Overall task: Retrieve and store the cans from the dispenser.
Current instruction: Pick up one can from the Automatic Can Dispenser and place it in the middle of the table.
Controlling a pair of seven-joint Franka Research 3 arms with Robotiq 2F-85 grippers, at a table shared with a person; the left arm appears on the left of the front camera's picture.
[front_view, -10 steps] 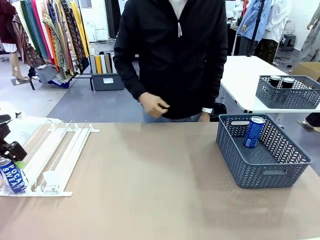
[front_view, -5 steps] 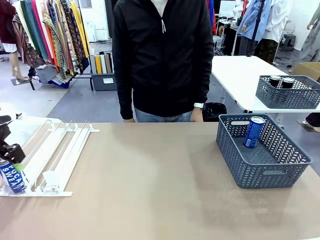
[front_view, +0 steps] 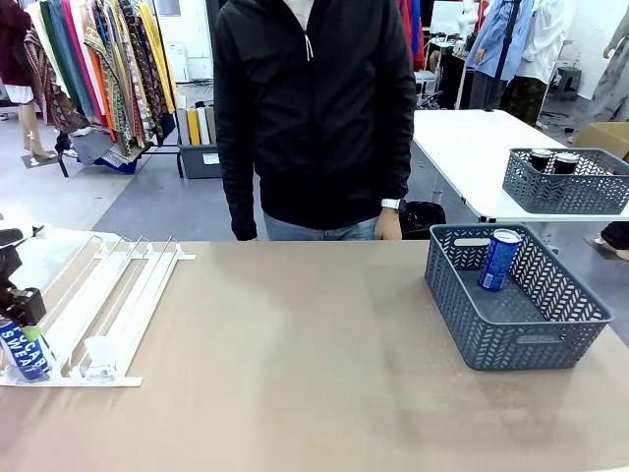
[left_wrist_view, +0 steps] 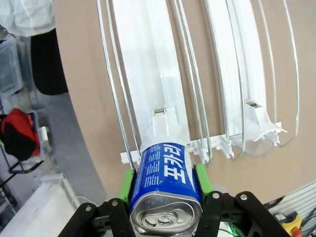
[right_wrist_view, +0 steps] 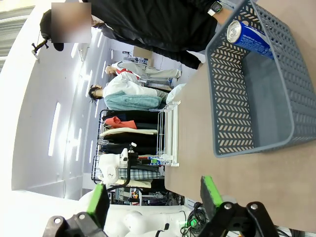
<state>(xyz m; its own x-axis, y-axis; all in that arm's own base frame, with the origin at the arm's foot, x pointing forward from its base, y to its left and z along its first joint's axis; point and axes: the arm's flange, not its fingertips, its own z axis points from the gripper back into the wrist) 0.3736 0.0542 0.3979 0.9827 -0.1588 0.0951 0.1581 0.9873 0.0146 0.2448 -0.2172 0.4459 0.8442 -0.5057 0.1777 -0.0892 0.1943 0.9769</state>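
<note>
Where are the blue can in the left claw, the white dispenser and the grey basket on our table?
Blue can (left_wrist_view: 165, 170): left wrist view, on its printed blue side.
White dispenser (front_view: 116, 305): front view, on a lane between its rails.
Grey basket (front_view: 491, 339): front view, on its near wall.

Grey lattice basket (front_view: 511, 334) at the brown table's (front_view: 295, 374) right, person in black jacket (front_view: 314, 118) beyond

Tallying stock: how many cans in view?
4: a blue can in the left gripper at the dispenser, a slim can in the near basket, two dark cans in the far basket; more may hide there.
</note>
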